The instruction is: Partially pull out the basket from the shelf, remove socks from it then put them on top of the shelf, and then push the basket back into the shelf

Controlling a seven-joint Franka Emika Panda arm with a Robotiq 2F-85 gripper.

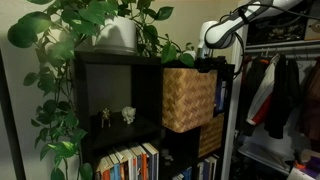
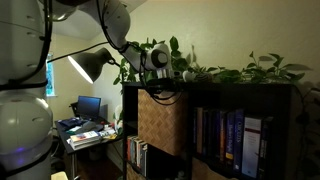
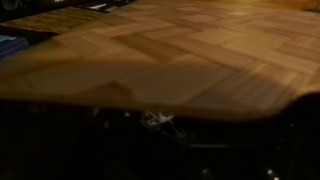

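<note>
At upper cubby of shelf (image 1: pixel 78 100), basket (image 1: pixel 188 98). Jaws sit at its top front rim, touching or just above; apart or together, cannot tell. How far along pull step is, cannot tell either. Next: pull it out if still needed, then reach down inside for socks. Pale scrap (image 3: pixel 155 118) in wrist view may be them, unclear.
</note>
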